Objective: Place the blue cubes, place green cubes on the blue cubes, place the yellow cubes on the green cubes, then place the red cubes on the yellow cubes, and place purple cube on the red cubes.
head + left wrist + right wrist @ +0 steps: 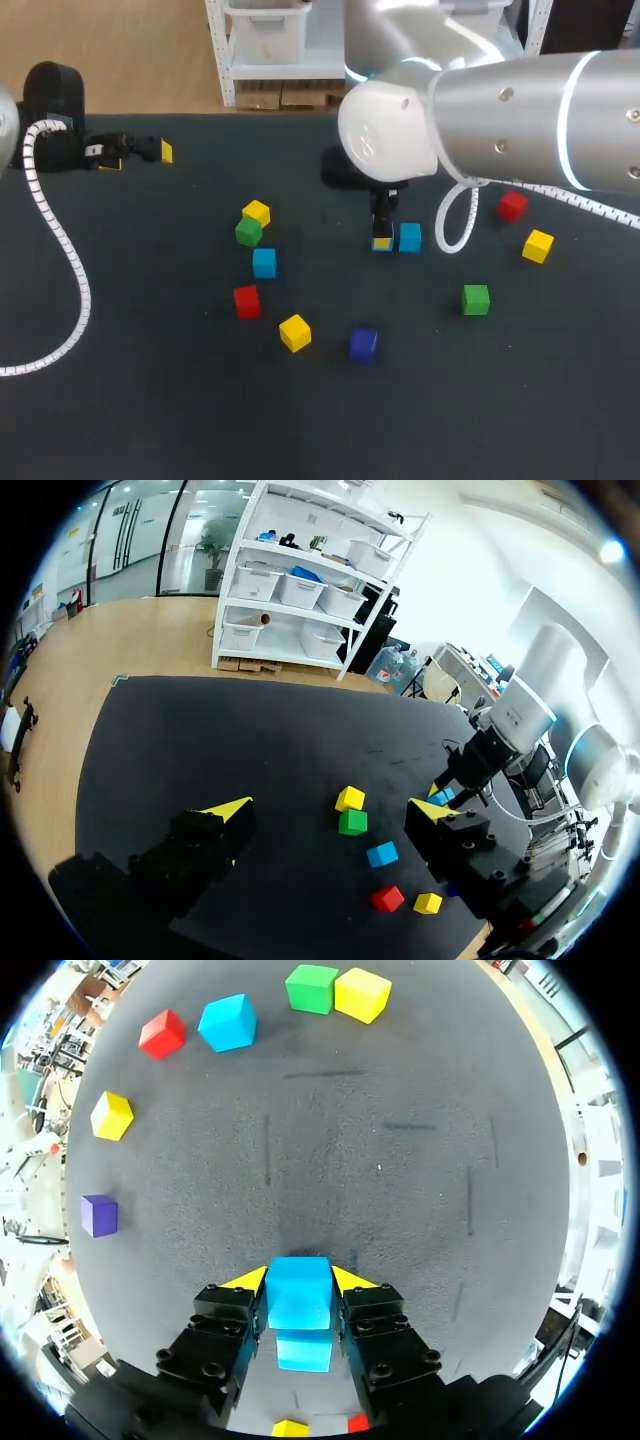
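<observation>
My right gripper [382,238] [299,1282] is shut on a blue cube [299,1292], low over the middle of the table. A second blue cube [409,237] [303,1350] sits right beside it, and a third [264,262] lies further left. Green cubes are at left [248,232] and right [475,299]. Yellow cubes [257,212] [295,332] [537,245], red cubes [247,301] [512,206] and a purple cube [363,344] are scattered around. My left gripper [135,152] [332,810] stands open and empty at the far left back.
The dark table [150,400] has free room along its front and left. My right arm's white cable [455,225] hangs beside the gripper. A white coiled cable [70,270] from the left arm lies across the left side.
</observation>
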You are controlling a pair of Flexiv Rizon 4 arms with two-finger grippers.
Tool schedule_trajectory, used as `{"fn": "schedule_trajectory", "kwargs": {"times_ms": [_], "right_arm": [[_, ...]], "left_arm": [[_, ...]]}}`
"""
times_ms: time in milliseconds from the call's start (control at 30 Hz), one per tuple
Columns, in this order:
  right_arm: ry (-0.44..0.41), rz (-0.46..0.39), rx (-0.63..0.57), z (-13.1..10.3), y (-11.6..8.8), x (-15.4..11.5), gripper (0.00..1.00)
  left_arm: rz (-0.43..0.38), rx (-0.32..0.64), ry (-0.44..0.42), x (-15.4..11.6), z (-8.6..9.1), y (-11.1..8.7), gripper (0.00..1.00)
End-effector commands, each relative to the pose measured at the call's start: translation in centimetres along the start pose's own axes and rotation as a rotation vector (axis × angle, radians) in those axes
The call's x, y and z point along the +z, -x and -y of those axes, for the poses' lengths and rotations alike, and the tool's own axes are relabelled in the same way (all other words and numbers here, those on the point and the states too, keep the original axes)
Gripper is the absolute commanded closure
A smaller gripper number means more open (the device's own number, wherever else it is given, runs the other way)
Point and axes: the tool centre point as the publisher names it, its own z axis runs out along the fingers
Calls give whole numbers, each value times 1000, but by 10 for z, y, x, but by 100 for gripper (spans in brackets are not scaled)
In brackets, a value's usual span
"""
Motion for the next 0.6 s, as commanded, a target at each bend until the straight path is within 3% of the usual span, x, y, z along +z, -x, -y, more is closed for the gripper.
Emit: {"fn": "schedule_trajectory", "kwargs": {"times_ms": [33,600], "right_arm": [[-2,1,1,-2,-2,0,78],[-3,0,4,-2,-2,2,78]], "left_arm": [[7,2,-12,0,-2,-1,0],[7,2,-12,0,-2,-1,0]]}}
